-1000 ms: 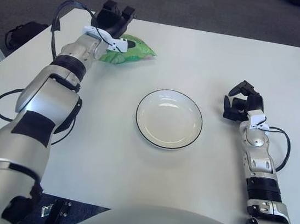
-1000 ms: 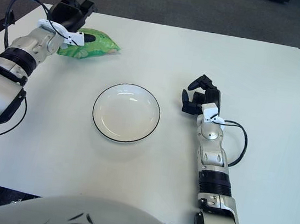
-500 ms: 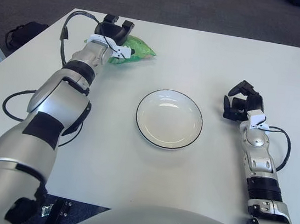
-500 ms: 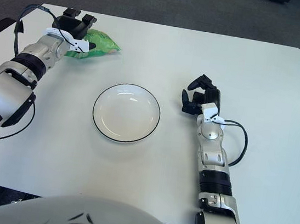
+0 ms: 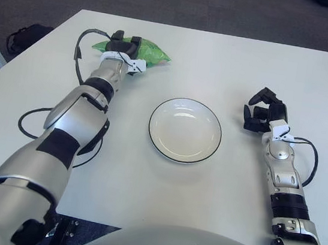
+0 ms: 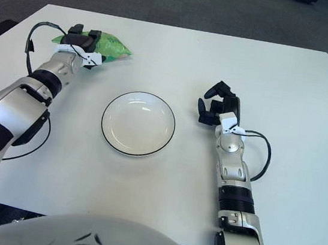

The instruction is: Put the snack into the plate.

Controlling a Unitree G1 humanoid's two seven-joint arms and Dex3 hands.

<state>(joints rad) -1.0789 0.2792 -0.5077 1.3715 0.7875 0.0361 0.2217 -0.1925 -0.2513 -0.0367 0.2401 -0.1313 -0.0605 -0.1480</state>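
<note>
My left hand lay over the snack, fingers spread open over it; nothing yet lifted. The plate sat bare, the right hand parked beside it.

Bright, even overhead light; the counter looks sharp, with soft faint shadows and slight glare inside the plate.

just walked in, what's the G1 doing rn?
It's going for the green snack bag at the far left of the white table. The left hand is down on the bag, fingers spread open over it, but the bag lies on the table, not lifted. The plate in the middle has nothing in it. The right hand rests on the table to the plate's right, fingers curled, holding nothing.
</note>
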